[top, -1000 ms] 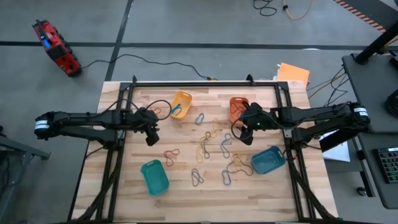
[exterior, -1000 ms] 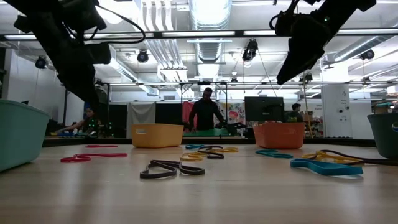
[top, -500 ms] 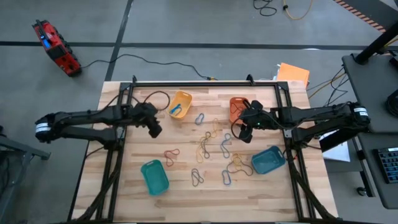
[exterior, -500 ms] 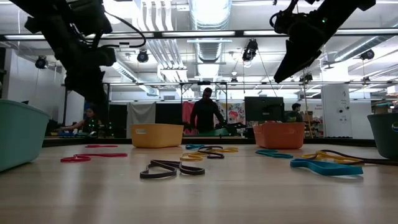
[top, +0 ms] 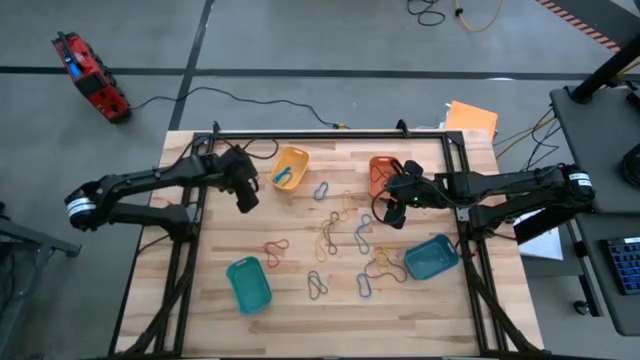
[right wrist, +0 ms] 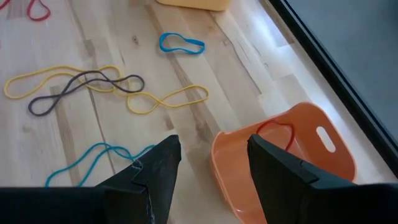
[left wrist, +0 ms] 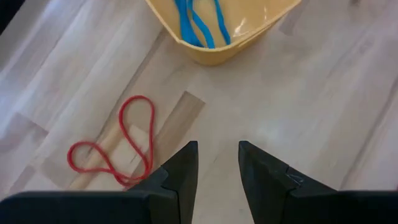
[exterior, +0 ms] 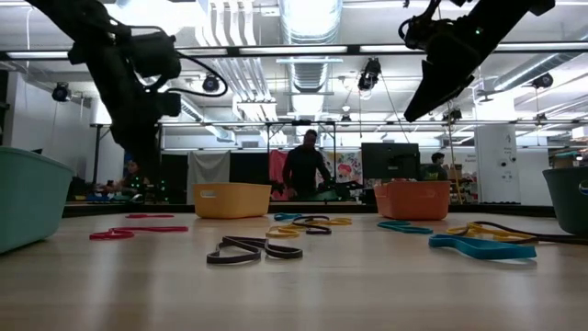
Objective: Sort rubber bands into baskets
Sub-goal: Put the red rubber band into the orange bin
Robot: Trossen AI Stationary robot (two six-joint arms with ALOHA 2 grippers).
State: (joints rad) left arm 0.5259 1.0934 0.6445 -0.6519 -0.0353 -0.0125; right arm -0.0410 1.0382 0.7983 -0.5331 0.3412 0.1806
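Rubber bands (top: 340, 236) loose mid-table; left pincer (left wrist: 216, 163), right pincer (right wrist: 214, 163) both apart, empty

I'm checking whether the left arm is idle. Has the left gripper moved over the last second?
Yes. In the high view the left gripper has shifted toward the table's far edge, ending closer to the yellow basket, which stays put.

The left arm reaches in from nine o'clock, its left pincer (top: 246, 195) raised off the tabletop, fingers (left wrist: 181, 177) parted and holding nothing. The right arm stretches in from three o'clock; its right pincer (top: 396, 205) hangs aloft, fingers (right wrist: 153, 174) apart and likewise bare.
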